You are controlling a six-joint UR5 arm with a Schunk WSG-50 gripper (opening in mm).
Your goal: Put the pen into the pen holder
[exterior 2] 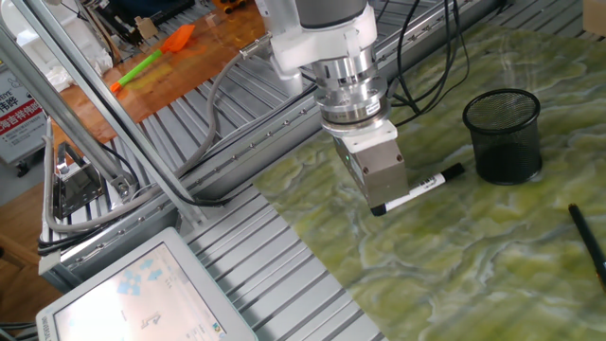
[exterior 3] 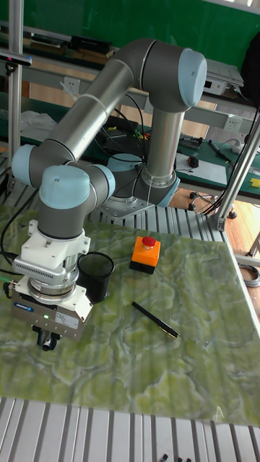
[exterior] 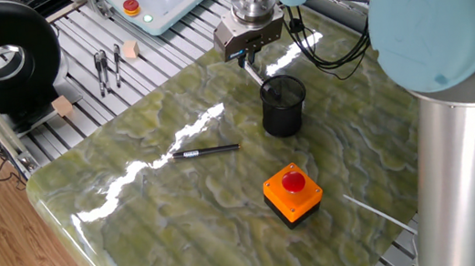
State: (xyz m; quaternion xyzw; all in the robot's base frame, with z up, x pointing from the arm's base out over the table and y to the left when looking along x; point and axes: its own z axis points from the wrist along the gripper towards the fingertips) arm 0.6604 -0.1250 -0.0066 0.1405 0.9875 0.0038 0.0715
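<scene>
While the arm stands over the marble table (exterior: 184, 213), the scene reads as follows.

Gripper (exterior 2: 379, 203): pointed down, closed on the pen (exterior 2: 421, 188) near one end; fingertips low over the table surface. Whether the pen touches the marble cannot be told.
Pen: slim, pale, with a dark tip (exterior 2: 454, 171); held nearly level in the other fixed view, its free end toward the pen holder (exterior 2: 503, 134) but short of it. In one fixed view it shows only as a short pale bar (exterior: 253, 69) below the gripper.
Pen holder: black mesh cup, upright on the table, near the edge bordering the slatted metal bench (exterior: 105, 35); just beside the gripper and apart from it.
Black pen (exterior: 206, 151): lies flat near the table's middle, well apart from the cup.
Button box (exterior: 292, 193): orange with a red button, on the table between the cup and the arm's column (exterior: 464, 177).
Tall fixed view: gripper (exterior 3: 45, 339) beside the cup (exterior 3: 95, 275); the held pen's end shows between the fingers there.
</scene>
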